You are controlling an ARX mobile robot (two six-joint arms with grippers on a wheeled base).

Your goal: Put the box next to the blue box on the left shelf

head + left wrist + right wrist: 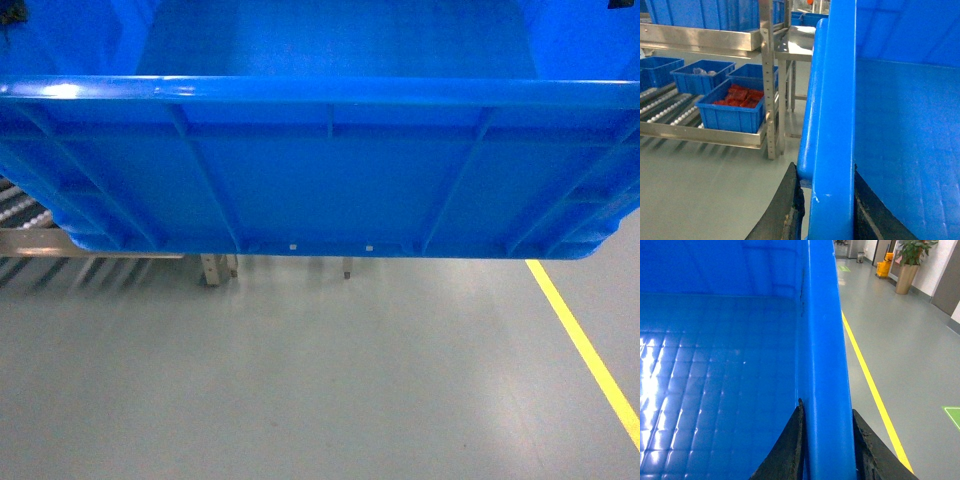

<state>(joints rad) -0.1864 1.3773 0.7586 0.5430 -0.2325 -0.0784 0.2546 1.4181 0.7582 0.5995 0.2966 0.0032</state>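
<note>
The box (330,180) is hanging above the grey floor (300,380), short of the shelf (670,107), which lies to its left. The left gripper (825,210) is clamping the box's left rim, jaws closed on either side. The right gripper (826,450) is clamping the right rim likewise. A yellow line (867,380) is running right of the box.

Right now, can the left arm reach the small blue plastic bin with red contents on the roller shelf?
Probably not: the left end effector is shut on the large blue plastic crate, and open floor lies before the small blue bin.
</note>
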